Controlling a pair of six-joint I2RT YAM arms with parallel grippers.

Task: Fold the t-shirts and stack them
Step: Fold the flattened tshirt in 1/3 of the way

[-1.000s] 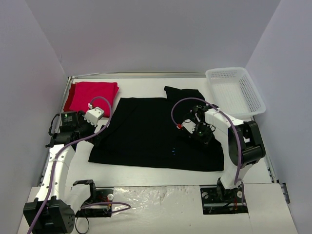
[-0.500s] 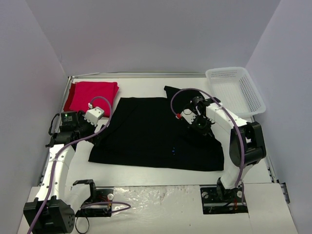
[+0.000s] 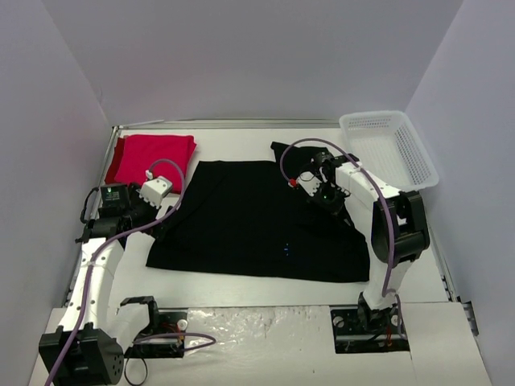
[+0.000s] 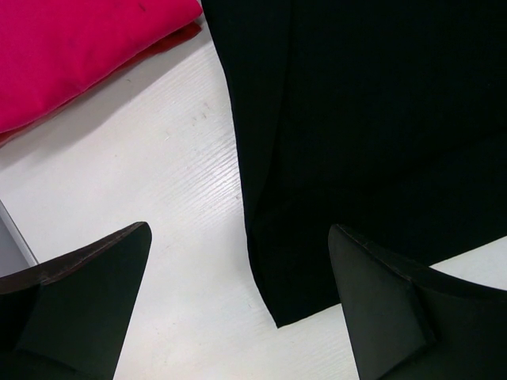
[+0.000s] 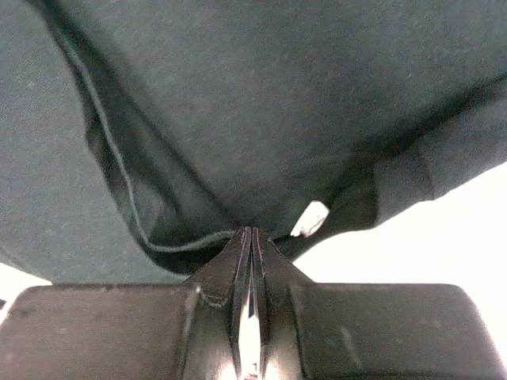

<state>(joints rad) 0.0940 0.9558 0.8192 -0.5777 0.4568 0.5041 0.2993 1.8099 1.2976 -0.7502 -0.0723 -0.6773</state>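
Right gripper (image 5: pixel 250 236) jaws pressed together on black shirt (image 5: pixel 277 95) — cloth gathers into tips, stitched hem (image 5: pixel 119 190) curving at left; white table (image 5: pixel 447 229) shows at right.

A flat white desk with a faint wood grain (image 3: pixel 241 141) forms the floor of a three-sided booth. It is closed in by a plain pale lavender-grey back wall (image 3: pixel 257 56), a matching left side wall (image 3: pixel 40 177) and a matching right side wall (image 3: pixel 479 161). A thin silvery metal rail (image 3: pixel 225 125) runs along the desk's far edge (another follows its left edge), and the light is even, leaving only soft shadows.
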